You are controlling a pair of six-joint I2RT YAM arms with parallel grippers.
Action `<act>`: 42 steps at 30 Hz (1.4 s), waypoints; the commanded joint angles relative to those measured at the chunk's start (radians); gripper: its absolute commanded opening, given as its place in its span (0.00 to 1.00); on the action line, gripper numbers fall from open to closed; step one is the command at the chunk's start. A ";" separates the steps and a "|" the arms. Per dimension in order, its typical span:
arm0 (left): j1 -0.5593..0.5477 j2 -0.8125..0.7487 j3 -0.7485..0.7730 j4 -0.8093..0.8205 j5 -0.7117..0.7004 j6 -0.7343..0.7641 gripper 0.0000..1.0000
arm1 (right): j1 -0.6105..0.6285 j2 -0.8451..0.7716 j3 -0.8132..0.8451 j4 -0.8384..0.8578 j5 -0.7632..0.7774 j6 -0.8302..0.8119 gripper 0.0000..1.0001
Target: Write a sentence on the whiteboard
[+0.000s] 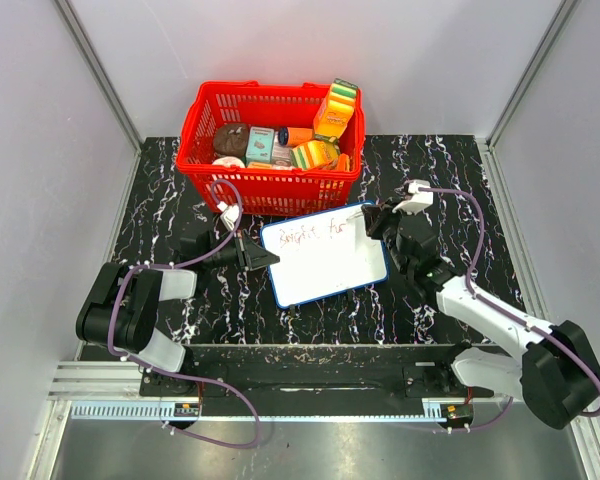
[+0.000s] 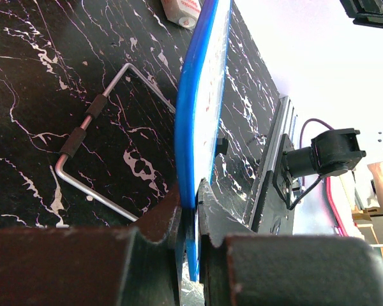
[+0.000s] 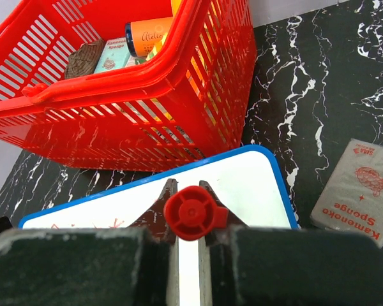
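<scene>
Two clamps: left pincer [image 2: 190, 203], blue-rimmed whiteboard [image 1: 325, 265] edge; right pincer [image 3: 188, 186], round red-ended marker [image 3: 190, 214].

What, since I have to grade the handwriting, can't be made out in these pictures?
- Fine stroke detail of the sentence: top view, red lettering too small to show it.
- Face of the whiteboard: left wrist view shows it edge-on, clamped in the left gripper.
- Tip of the marker: right wrist view, hidden behind its own red end and the fingers of the right gripper.
- Contents of the basket: right wrist view, cut off by the top edge.
</scene>
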 commanded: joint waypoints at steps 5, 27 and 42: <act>-0.012 -0.011 0.011 -0.026 -0.075 0.101 0.00 | -0.007 0.019 0.056 0.057 0.013 -0.005 0.00; -0.012 -0.011 0.012 -0.028 -0.075 0.101 0.00 | -0.007 0.079 0.057 0.074 -0.015 0.012 0.00; -0.012 -0.011 0.012 -0.029 -0.075 0.101 0.00 | -0.007 0.041 0.013 0.035 -0.034 0.016 0.00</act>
